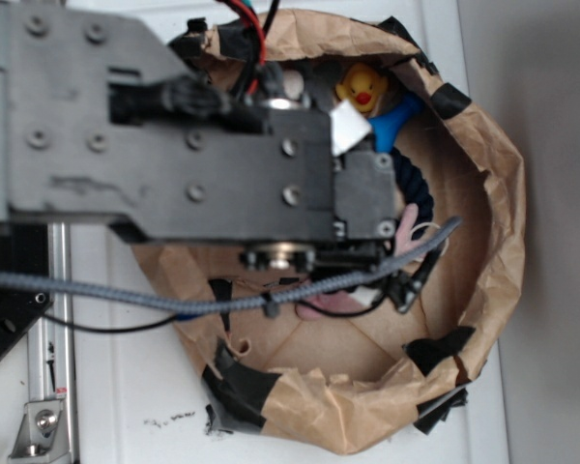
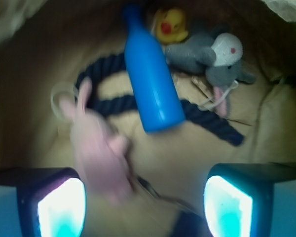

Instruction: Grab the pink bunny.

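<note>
I am hovering my gripper (image 2: 145, 205) inside one brown paper bag (image 1: 498, 193), jaws standing apart with nothing between the pads. One pink bunny (image 2: 101, 150) is lying on the bag floor just ahead of my left finger (image 2: 56, 207), closer to that finger than to the right one, ears pointing away from me and a thin white string loop (image 2: 59, 96) sitting beside its ears. One blue bottle (image 2: 152, 79) is lying ahead of the gap between my jaws, resting across one dark navy rope (image 2: 214, 126) that is curling over the floor behind the bunny. Farther ahead, one yellow rubber duck (image 2: 170, 24) is sitting by the bottle's neck, and one grey plush animal (image 2: 207, 59) with a white face is lying ahead of my right finger. In the exterior view my arm is covering part of the bag, and only pink edges of the bunny are showing beneath it.
</note>
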Action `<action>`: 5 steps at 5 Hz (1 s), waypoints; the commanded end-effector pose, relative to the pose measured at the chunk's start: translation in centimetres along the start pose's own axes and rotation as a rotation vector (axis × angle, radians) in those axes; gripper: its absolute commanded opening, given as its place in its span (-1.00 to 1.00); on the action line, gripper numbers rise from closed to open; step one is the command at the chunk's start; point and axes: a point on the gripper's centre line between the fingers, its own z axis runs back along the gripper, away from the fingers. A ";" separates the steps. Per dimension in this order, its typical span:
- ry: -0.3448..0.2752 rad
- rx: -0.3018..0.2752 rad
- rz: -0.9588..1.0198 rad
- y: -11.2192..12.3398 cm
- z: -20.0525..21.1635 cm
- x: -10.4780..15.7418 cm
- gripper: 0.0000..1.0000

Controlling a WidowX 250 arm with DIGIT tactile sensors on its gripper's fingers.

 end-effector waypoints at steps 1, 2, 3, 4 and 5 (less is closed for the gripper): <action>-0.073 -0.074 -0.113 -4.4 -4.9 1.2 1.00; 0.062 -0.102 -0.266 -5.9 -8.1 -0.2 1.00; 0.053 -0.082 -0.257 -4.4 -8.9 -0.3 -1.00; 0.079 -0.065 -0.345 -0.6 -5.0 -0.3 -1.00; 0.043 -0.084 -0.599 -2.0 -0.4 3.0 -1.00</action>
